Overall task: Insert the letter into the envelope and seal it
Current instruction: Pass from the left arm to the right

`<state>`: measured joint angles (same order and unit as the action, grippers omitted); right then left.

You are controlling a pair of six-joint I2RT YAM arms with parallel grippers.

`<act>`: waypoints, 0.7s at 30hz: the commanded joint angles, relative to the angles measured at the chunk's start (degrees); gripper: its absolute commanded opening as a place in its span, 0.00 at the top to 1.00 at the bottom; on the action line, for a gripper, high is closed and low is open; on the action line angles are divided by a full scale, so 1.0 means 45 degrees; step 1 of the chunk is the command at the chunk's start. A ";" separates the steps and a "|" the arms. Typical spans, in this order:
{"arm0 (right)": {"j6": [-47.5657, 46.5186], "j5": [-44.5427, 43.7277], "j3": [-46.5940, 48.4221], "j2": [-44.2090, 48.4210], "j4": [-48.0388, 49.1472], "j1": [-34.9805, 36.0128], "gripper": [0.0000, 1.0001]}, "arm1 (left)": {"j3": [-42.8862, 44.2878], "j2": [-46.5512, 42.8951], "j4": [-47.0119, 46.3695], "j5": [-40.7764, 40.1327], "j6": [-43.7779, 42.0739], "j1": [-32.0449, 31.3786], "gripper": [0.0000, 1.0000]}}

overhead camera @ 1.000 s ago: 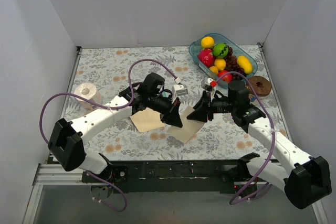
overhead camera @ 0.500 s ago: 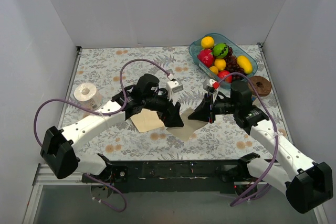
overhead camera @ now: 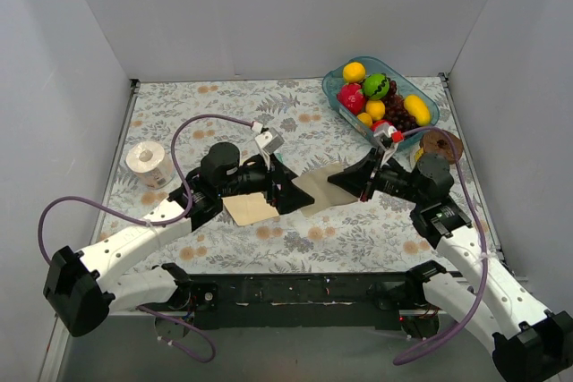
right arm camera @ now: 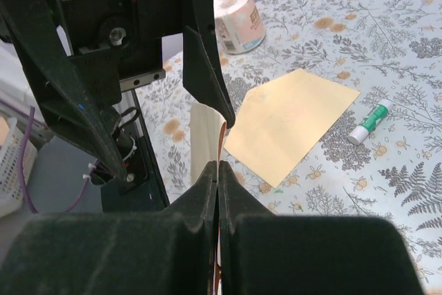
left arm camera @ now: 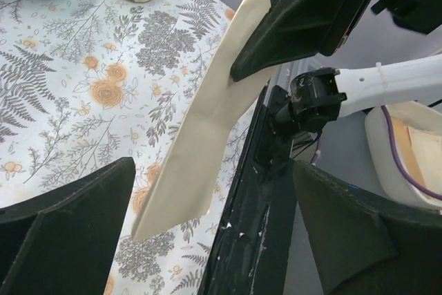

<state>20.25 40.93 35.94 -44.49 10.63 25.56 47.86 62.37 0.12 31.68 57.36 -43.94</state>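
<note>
The pale cream envelope (overhead camera: 315, 187) hangs tilted above the table, pinched at its right end by my right gripper (overhead camera: 340, 187), which is shut on it. From the left wrist view the envelope (left arm camera: 207, 129) slants down from the right gripper (left arm camera: 276, 46). It shows edge-on (right arm camera: 206, 136) ahead of the shut right gripper (right arm camera: 218, 179) in the right wrist view. My left gripper (overhead camera: 286, 196) is open just left of the envelope and holds nothing; its fingers (left arm camera: 65, 233) stand wide apart. The peach letter (overhead camera: 249, 208) lies flat on the table (right arm camera: 297, 119), partly under the left gripper.
A glue stick (right arm camera: 369, 121) lies beside the letter. A paper roll (overhead camera: 148, 161) stands at the left. A blue bowl (overhead camera: 329, 91) of fruit and a brown round thing (overhead camera: 440, 145) sit at the back right. The black front rail (left arm camera: 269, 191) runs along the front edge of the table.
My left gripper has opened, let go of the envelope and risen. My right gripper has shut on the envelope and carried it up.
</note>
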 commanded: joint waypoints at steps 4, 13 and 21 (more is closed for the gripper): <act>0.3857 -0.1126 -0.1267 0.0394 0.4314 -0.0036 0.99 | -0.0692 0.0086 -0.3150 0.0244 0.1803 0.0058 0.02; 0.5851 -0.2629 -0.2499 0.1253 0.6699 -0.0036 0.99 | -0.1298 -0.0012 -0.4615 0.0205 0.2777 0.0058 0.13; 0.6398 -0.3645 -0.2909 0.1761 0.7012 -0.0036 0.99 | -0.1982 0.0222 -0.6588 0.1123 0.3951 0.0058 0.43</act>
<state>46.70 28.21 23.53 -37.85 37.39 25.52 39.66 63.48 -23.33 34.02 72.31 -43.94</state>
